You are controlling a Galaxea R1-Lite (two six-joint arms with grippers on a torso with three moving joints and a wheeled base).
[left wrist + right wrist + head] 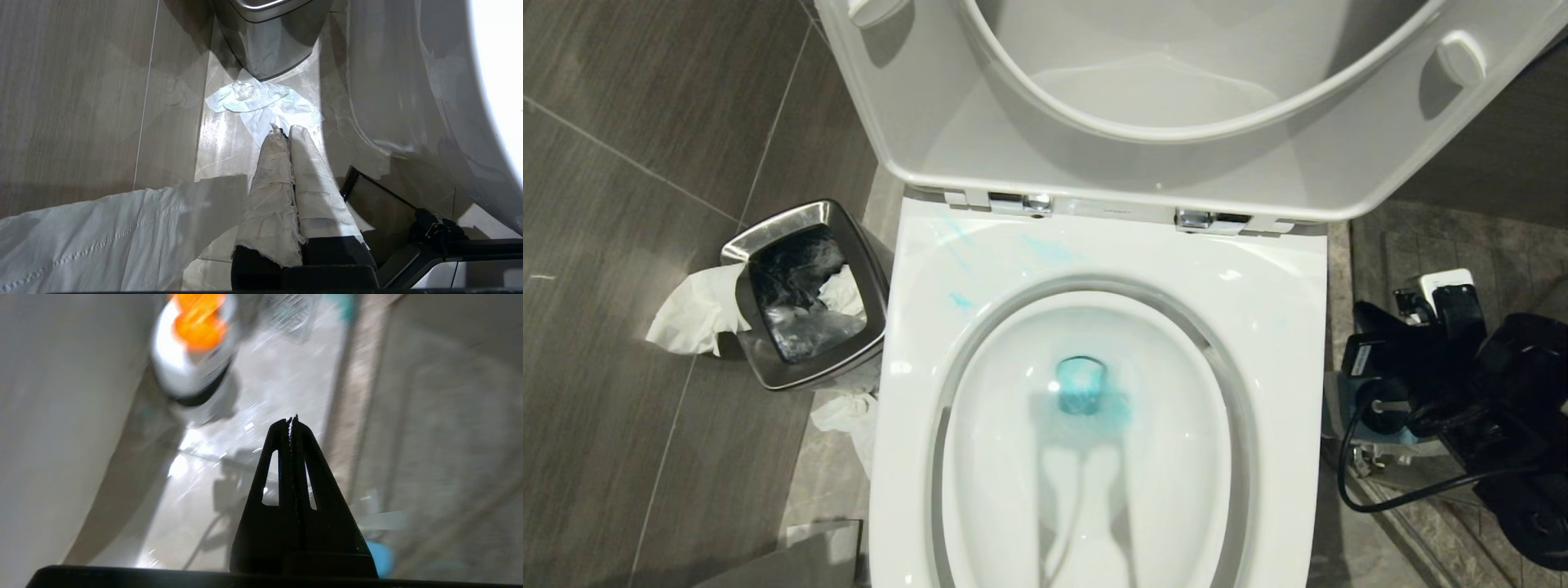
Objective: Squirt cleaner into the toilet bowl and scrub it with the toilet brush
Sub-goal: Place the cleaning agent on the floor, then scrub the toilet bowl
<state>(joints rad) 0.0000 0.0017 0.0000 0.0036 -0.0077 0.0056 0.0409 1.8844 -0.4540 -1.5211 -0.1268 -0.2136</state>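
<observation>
The toilet bowl (1013, 457) lies open under me, its seat and lid raised. Blue cleaner (1083, 390) tints the water at the drain, and thin blue smears (1045, 248) mark the back of the rim. My right arm (1445, 376) hangs low beside the toilet's right side. Its gripper (292, 419) is shut on nothing above the floor. A blurred white bottle with an orange top (196, 347) stands beyond it. My left gripper (286, 131), its fingers wrapped in tape, is shut and empty over the floor on the toilet's left. The toilet brush is partly in view.
A square steel waste bin (768, 245) with a black liner stands left of the toilet, with white tissue (690, 314) on the floor around it. A pale blue object (1390, 438) shows under the right arm. A black cable (1413, 494) loops there.
</observation>
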